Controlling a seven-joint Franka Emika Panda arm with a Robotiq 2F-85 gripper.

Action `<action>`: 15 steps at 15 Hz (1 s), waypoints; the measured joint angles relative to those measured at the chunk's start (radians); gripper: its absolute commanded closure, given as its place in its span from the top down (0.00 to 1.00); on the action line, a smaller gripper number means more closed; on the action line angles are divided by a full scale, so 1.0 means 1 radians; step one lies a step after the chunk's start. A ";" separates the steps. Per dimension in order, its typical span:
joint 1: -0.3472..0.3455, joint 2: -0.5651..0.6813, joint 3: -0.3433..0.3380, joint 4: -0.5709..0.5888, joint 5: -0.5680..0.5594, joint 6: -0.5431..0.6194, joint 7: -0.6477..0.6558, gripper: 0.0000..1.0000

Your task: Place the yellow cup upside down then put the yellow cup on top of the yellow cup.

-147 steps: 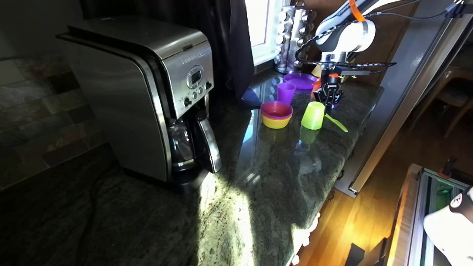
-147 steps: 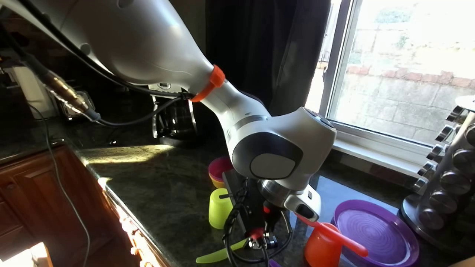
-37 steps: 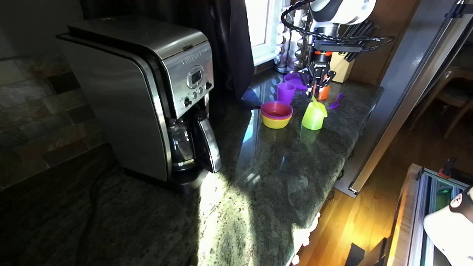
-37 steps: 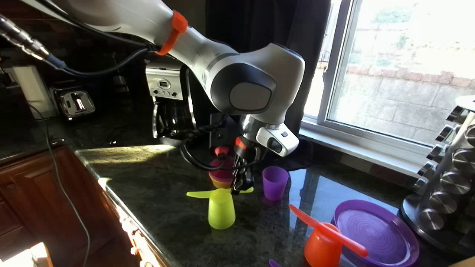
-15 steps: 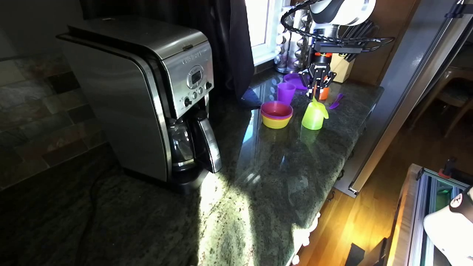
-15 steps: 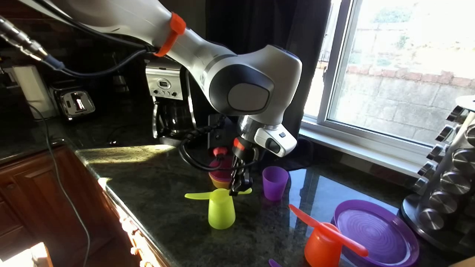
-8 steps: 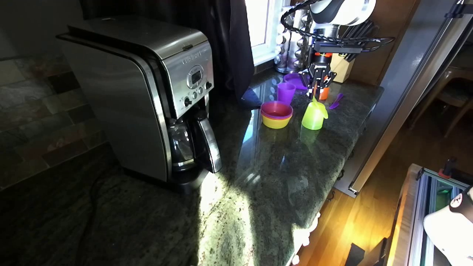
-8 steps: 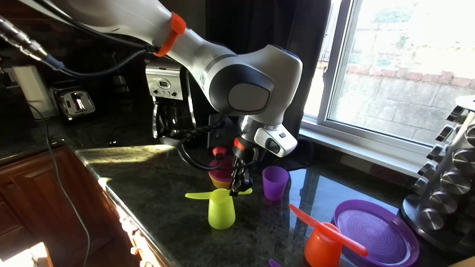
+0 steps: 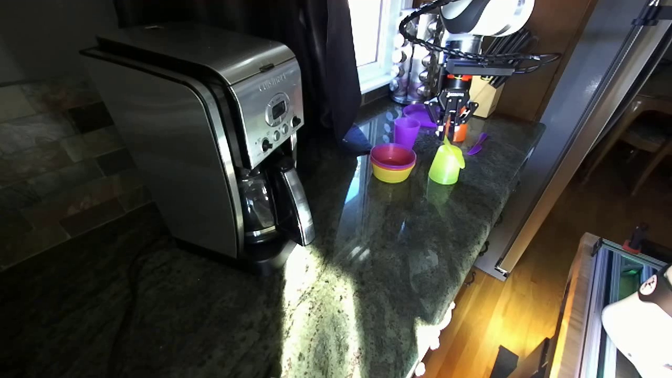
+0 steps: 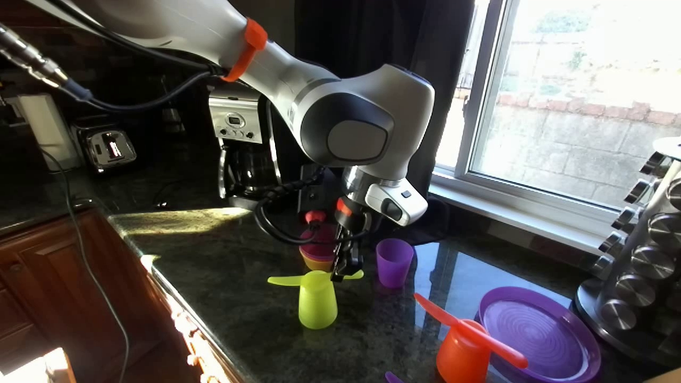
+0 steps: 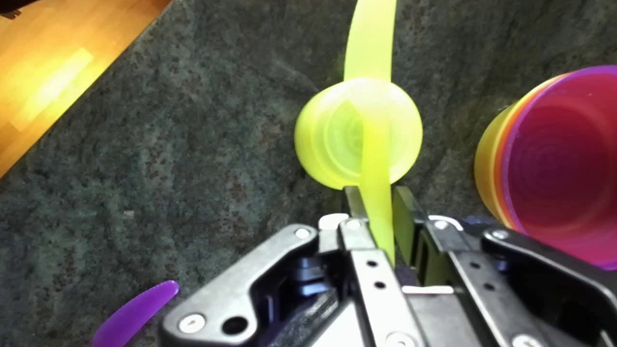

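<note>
The yellow cup (image 10: 318,308) stands upside down on the dark counter, its closed base facing up; it also shows in an exterior view (image 9: 444,169). A yellow knife (image 10: 284,280) extends across the top of that base, sticking out on both sides. Whether it bears on the cup or hovers just above, I cannot tell. In the wrist view, my gripper (image 11: 378,195) is shut on one end of this knife, right beside the cup's rim of the base. The fingers (image 11: 407,221) stay outside the cup. In one exterior view the gripper hangs at the cup's far side, in the other at its right side.
Nested bowls (image 11: 491,159) stand close beside the cup. A purple cup (image 10: 393,263), an orange cup (image 10: 462,356) with an orange utensil across it, and purple plates (image 10: 590,348) are nearby. A purple utensil (image 11: 135,313) lies on the counter. The coffee maker (image 9: 194,136) stands farther off.
Since the oldest frames, the knife has come up off the counter and over the cup in my gripper. Over the last second the arm has barely moved.
</note>
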 measured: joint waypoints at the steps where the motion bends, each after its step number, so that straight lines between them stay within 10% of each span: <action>1: 0.000 0.000 0.000 0.000 0.000 0.005 0.001 0.05; 15: 0.001 -0.001 0.001 -0.014 0.000 0.018 0.001 0.05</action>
